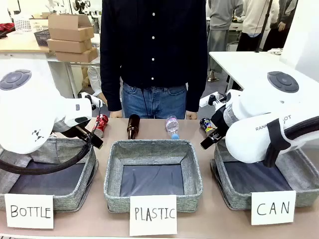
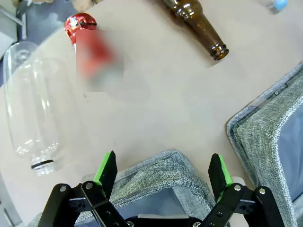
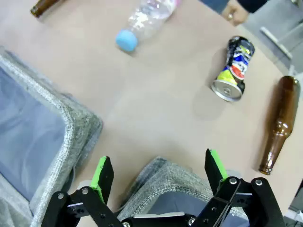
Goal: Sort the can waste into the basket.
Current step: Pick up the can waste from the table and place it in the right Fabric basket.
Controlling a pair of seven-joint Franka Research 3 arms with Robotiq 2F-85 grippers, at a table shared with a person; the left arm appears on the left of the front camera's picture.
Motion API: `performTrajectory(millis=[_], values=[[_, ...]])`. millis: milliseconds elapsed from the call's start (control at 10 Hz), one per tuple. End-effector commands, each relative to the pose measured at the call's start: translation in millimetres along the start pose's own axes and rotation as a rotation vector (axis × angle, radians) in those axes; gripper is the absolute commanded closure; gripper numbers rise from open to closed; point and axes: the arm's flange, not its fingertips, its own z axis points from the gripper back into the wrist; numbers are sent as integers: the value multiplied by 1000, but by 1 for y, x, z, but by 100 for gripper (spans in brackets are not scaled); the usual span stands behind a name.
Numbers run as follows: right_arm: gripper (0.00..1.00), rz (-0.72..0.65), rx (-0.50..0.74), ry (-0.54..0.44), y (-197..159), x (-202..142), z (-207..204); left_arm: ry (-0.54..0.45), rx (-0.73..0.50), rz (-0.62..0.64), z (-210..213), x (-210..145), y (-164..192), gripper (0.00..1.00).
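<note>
Nearest to me, three grey fabric bins stand in a row along the near edge of the table (image 1: 92,224), each behind a white handwritten card: the BOTTLE bin (image 1: 75,200) on the left, the PLASTIC bin (image 1: 113,183) in the middle, and the basket (image 1: 228,191) with its CAN card (image 1: 273,207) on the right. The left end effector (image 2: 163,166) hangs over the far right corner of the BOTTLE bin, green-padded fingers spread apart with nothing between them. The right end effector (image 3: 159,166) hangs over the far left corner of the basket, its fingers likewise apart and gripping nothing. Past the bins, the waste lies in a loose line on the bare table. At the left is a large clear bottle (image 2: 28,99), then the red can (image 1: 100,125) near the BOTTLE bin's far corner. Next come a brown bottle (image 1: 133,126) and a small blue-capped plastic bottle (image 1: 172,124). The dark can (image 3: 234,68) lies on its side near the basket, outside it, with a second brown bottle (image 3: 277,123) to its right. At the far side stands a person (image 1: 153,50) in a dark shirt and jeans.
</note>
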Motion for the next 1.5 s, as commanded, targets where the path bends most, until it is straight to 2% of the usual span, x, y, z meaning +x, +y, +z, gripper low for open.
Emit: performTrajectory(millis=[0,900,1000,1100,1200,1300,1400], values=[[0,0,0,0,0,0,0,0,0,0,0,0,0,0],[0,0,0,0,0,0,0,0,0,0,0,0,0,0],[0,-53,8,-14,-5,11,34,-7,13,5,44,15,0,0],[0,-92,29,-13,0,14,89,-8,24,79,113,23,-5,0],[0,-124,0,20,11,5,135,35,29,156,172,15,-18,0],[0,-114,-23,22,25,-15,173,-54,18,93,213,-10,-32,0],[0,-59,-22,-10,37,-42,194,-73,-2,20,233,-38,-43,0]])
